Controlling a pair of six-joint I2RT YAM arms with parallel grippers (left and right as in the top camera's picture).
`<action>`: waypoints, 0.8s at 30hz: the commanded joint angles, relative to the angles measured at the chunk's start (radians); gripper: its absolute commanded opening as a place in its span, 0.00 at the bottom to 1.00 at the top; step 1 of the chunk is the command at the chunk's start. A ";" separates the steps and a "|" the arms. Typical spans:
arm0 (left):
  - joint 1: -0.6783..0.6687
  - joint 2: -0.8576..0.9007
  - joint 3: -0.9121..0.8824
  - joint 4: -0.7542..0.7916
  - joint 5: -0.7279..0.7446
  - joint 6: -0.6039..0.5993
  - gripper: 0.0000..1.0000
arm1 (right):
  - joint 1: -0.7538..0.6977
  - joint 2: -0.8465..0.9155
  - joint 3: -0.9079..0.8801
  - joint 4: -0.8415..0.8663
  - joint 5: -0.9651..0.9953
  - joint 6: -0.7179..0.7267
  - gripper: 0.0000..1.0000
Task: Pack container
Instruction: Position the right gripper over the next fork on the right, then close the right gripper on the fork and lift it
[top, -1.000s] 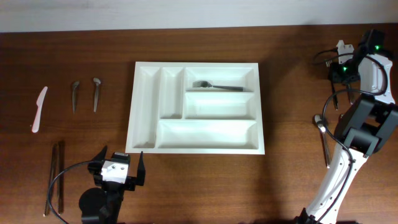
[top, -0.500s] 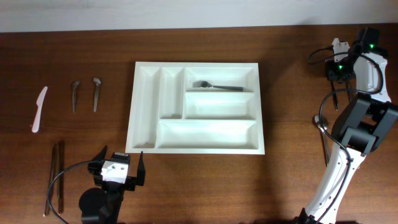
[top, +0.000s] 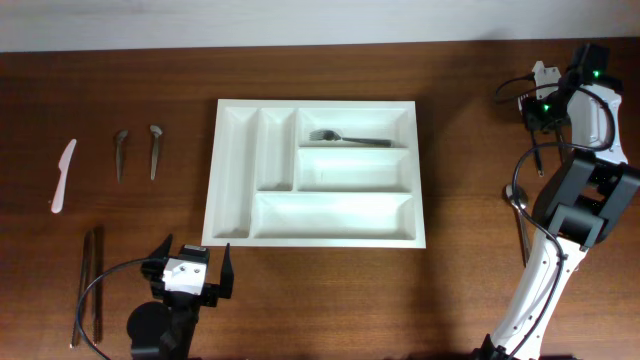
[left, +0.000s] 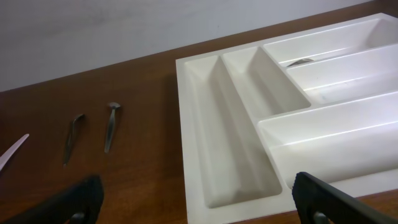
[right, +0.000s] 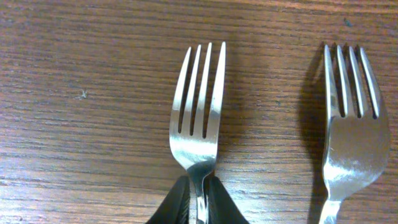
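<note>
Jaws clenched on the right gripper (right: 198, 198), pinching the neck of a fork (right: 198, 118) just below its tines. Lies flat on the wooden table (top: 470, 150), tines toward 12 o'clock in the right wrist view. Second fork (right: 351, 134) close by at 3 o'clock, parallel, not touching. Seen from overhead, sits out at the table's 2 o'clock edge, well apart from the container (top: 330, 214).

Jaws spread wide on the left gripper (top: 196, 252), holding nothing. Hovers at 7 o'clock of the container, just off its near left corner, fingers (left: 74, 199) framing the tray's two narrow upright compartments in the left wrist view.

Container at table centre, flat, long side left to right. One tray fork (top: 345, 138) in the long compartment at its 1 o'clock, tines toward 9 o'clock; other four compartments bare.

At 9 o'clock of the container: two small metal utensils (top: 137, 152) side by side, then a white plastic knife (top: 62, 175) farther out. At 8 o'clock, a pair of long dark utensils (top: 90, 295), parallel, kind hard to tell.
</note>
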 joint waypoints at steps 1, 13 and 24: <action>0.005 -0.008 -0.004 -0.001 -0.007 0.013 0.99 | 0.009 0.067 -0.013 -0.005 0.021 0.004 0.08; 0.005 -0.008 -0.004 -0.001 -0.007 0.013 0.99 | 0.012 0.066 0.056 -0.049 0.021 0.012 0.04; 0.005 -0.008 -0.004 -0.001 -0.007 0.013 0.99 | 0.063 0.066 0.284 -0.176 0.021 0.010 0.04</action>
